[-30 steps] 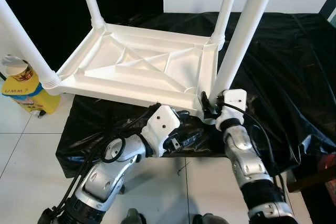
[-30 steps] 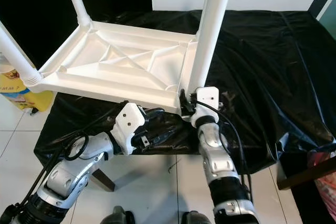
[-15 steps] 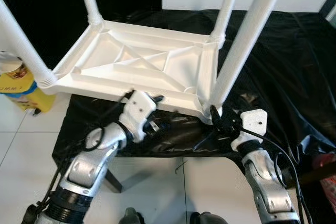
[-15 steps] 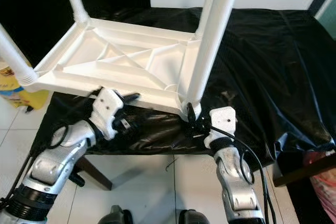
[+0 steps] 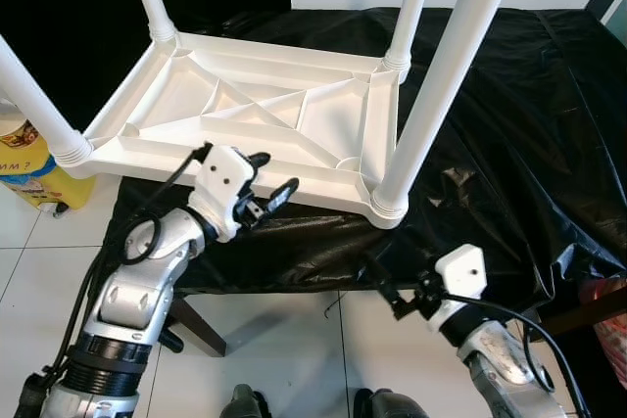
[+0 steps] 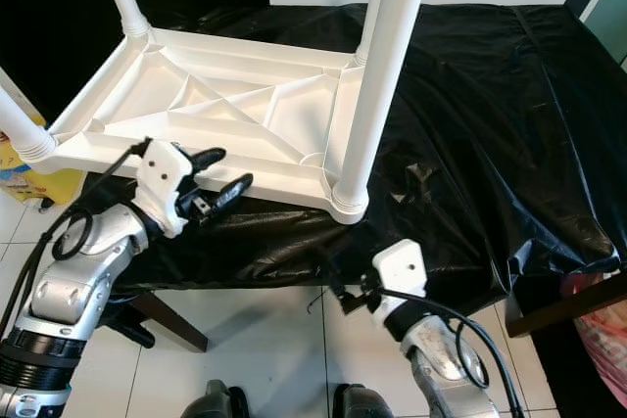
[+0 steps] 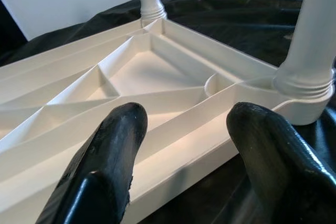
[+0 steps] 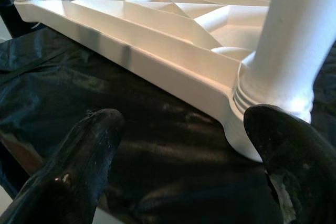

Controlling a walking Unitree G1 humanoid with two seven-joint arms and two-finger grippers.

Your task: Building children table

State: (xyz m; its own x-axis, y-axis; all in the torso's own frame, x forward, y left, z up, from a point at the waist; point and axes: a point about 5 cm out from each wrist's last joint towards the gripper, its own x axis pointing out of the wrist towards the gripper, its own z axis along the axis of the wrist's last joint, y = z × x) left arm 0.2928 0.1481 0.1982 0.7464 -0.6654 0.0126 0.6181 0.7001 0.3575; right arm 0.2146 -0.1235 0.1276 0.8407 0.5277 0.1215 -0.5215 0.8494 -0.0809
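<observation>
While upside down, table (image 5: 265, 115) points legs (image 5: 446, 75) up.

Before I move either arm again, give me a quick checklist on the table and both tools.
1. All four legs seated in the upturned white table: ok, all stand upright in the corner sockets.
2. Left tool open at the table's near edge: ok, fingers apart and holding nothing.
3. Right tool clear of the near-right leg: ok, it is below the table edge, open.
4. Table resting fully on the black sheet: cannot tell, its left end seems to overhang.
5. Yellow container clear of the left arm: ok.
</observation>
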